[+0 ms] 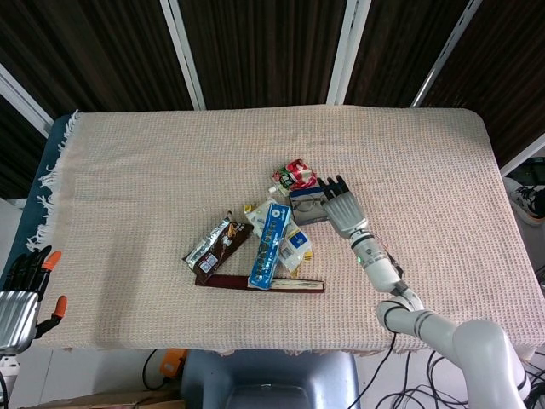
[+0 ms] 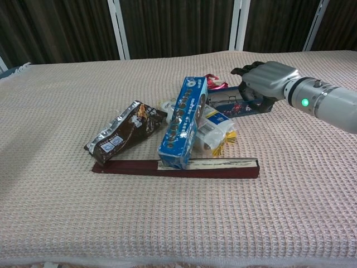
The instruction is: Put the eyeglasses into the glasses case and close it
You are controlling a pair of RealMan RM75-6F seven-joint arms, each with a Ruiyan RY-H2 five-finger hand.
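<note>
Dark curtains with white frames stand behind a table covered by a beige woven cloth (image 1: 153,170). Near the middle of the cloth lies a small heap of things, and the right hand (image 1: 341,207) rests at its right end, on top of the glasses case (image 2: 234,106). The fingers (image 1: 331,187) lie stretched and close together over the case, pointing away from the robot; from the chest view they curve down over the far edge of the case. I cannot tell whether they only press on the case or grip it. The case is dark blue with a printed side and is open under the palm; the eyeglasses can be seen in the chest view, lying inside it beside the fingers.

Just beyond the fingertips is a small red packet (image 1: 295,175). To the left of the fingers a long blue box (image 2: 183,123) leans on a white and yellow pouch (image 2: 216,131). Further left lies a brown snack bag (image 2: 124,131). Nearer the robot than the fingers, a long dark red flat box (image 2: 175,167) lies across.

The left hand (image 1: 21,294) hangs beside the left edge of the table, well apart from everything, with its fingers apart and holding nothing.
</note>
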